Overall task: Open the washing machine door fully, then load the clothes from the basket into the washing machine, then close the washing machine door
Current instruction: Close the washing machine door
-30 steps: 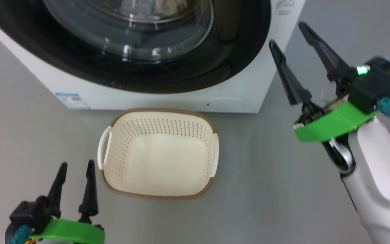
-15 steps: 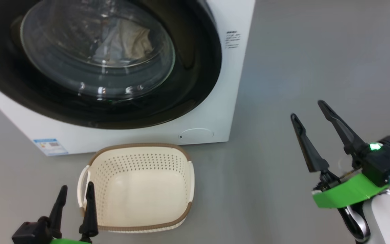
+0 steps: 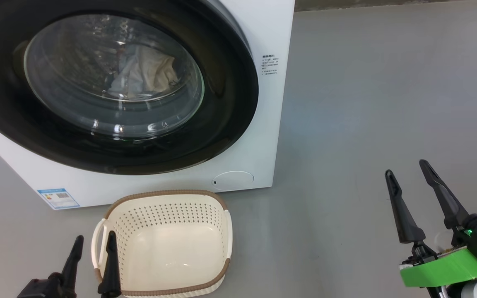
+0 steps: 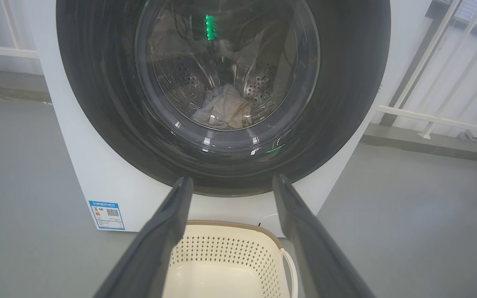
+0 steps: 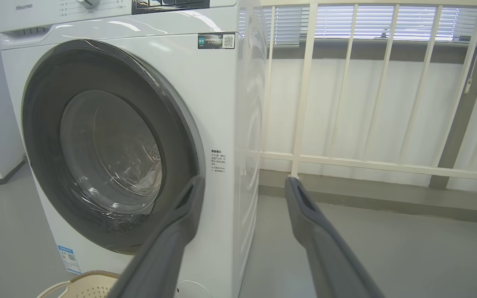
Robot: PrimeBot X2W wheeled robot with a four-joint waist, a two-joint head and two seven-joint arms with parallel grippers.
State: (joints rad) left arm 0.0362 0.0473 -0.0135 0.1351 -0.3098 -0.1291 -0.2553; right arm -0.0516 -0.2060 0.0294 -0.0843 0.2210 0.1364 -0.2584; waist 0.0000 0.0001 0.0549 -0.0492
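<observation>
Lying low in the drum behind the glass, the clothes (image 3: 143, 76) show as a crumpled heap of pale blue and cream. The washing machine door (image 3: 232, 103) is shut flat against the front of the washing machine (image 3: 273, 132), its black rim ringing the clear bowl. Just in front of the machine, under the door, the basket (image 3: 164, 193) stands on the grey floor (image 3: 367, 103), its bare cream bottom showing.

The left gripper (image 3: 95, 236) sits at the basket's left side, its 2 fingers parted and holding nothing. One fingertip overlaps the white handle in the head view, though contact cannot be judged. Its wrist view looks over the basket toward the door, the clothes well beyond the fingertips.

The right gripper (image 3: 406, 167) hangs over bare floor, well apart from basket and machine, its 2 fingers spread wide around nothing. In its wrist view the door lies to the left of its fingers.
</observation>
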